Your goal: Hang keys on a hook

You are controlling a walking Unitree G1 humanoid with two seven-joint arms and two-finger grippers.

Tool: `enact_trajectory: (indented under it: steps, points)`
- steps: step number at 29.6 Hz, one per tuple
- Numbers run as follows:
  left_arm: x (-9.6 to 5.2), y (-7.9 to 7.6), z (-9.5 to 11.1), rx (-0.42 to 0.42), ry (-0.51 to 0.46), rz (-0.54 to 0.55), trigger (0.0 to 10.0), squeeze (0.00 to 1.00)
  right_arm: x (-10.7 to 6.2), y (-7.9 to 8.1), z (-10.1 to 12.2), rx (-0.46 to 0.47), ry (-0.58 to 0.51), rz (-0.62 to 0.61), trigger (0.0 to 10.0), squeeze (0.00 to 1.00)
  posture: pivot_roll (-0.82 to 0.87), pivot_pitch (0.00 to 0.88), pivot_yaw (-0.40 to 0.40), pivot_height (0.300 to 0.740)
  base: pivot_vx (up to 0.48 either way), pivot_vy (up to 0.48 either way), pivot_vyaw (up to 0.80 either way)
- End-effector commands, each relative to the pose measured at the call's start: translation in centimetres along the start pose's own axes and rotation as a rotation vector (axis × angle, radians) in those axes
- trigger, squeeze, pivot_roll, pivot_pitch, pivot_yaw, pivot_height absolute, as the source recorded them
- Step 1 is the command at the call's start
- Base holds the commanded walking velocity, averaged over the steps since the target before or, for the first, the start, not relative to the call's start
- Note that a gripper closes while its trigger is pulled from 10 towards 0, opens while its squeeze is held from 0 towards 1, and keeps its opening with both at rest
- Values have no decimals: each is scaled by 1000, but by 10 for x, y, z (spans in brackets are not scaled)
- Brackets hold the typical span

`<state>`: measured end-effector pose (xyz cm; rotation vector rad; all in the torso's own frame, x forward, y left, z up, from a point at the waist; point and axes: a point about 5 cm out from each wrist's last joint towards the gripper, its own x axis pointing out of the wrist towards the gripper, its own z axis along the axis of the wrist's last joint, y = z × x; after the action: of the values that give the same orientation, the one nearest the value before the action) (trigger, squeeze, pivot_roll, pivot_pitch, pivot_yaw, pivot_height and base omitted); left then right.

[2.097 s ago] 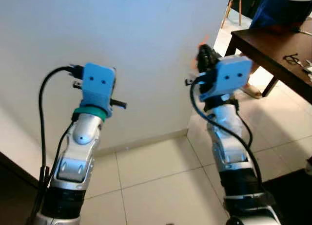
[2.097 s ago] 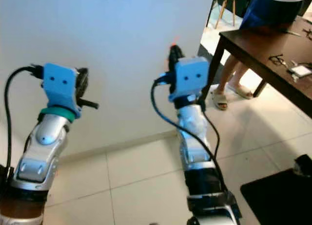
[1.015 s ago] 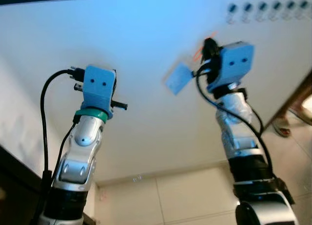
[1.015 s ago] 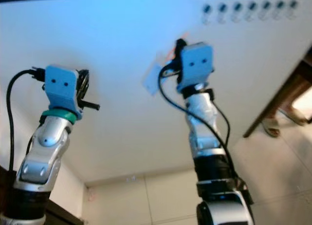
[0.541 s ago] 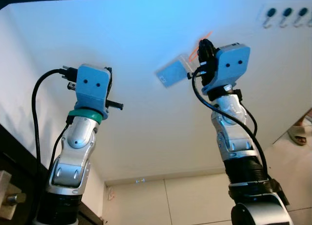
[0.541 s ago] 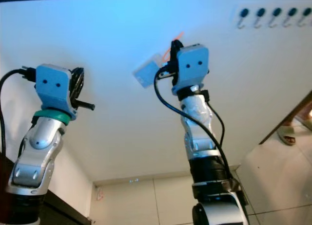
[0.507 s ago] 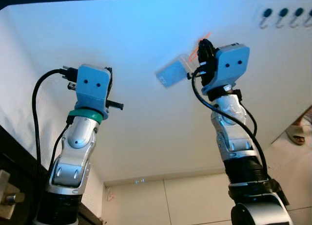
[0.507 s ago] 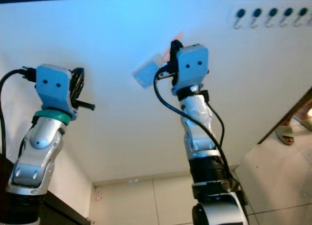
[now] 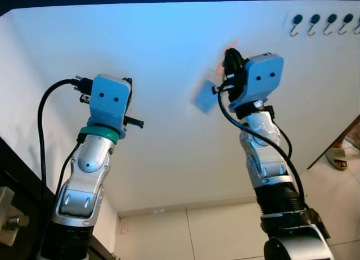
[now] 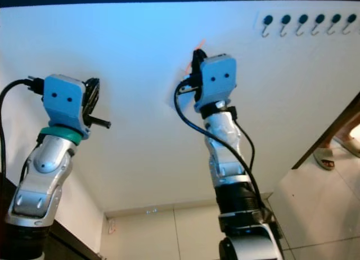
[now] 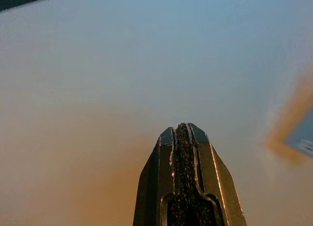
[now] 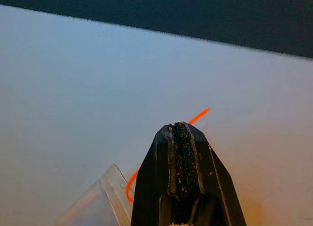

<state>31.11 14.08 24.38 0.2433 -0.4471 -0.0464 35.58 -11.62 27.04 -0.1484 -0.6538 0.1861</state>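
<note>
Right claw (image 9: 228, 60) pinched on orange loop (image 12: 198, 116) with clear tag (image 9: 205, 97); left claw (image 11: 185, 133) closed, empty.

No text, label, brand, number or sign can be read in any view. The blue tag (image 9: 205, 97) hanging from the orange cord (image 12: 197, 116) is blurred, so whatever may be printed on it cannot be made out.
</note>
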Motion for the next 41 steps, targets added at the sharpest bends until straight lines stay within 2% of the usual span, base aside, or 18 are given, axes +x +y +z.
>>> enact_trajectory:
  steps: [1,31,41]
  points:
    - [-2,-2,-1,6,7,-3,10000,0,-4,-2,-5,-6,18,-1,10000,0,-60,0,78,740,0,-345,0]
    - [-2,0,0,9,16,0,10000,0,-7,0,-7,5,28,-1,10000,0,-55,0,83,740,0,-338,0]
    - [-2,-1,-3,-1,42,-1,10000,0,-7,1,-7,10,26,0,10000,0,-54,0,84,740,0,-82,0]
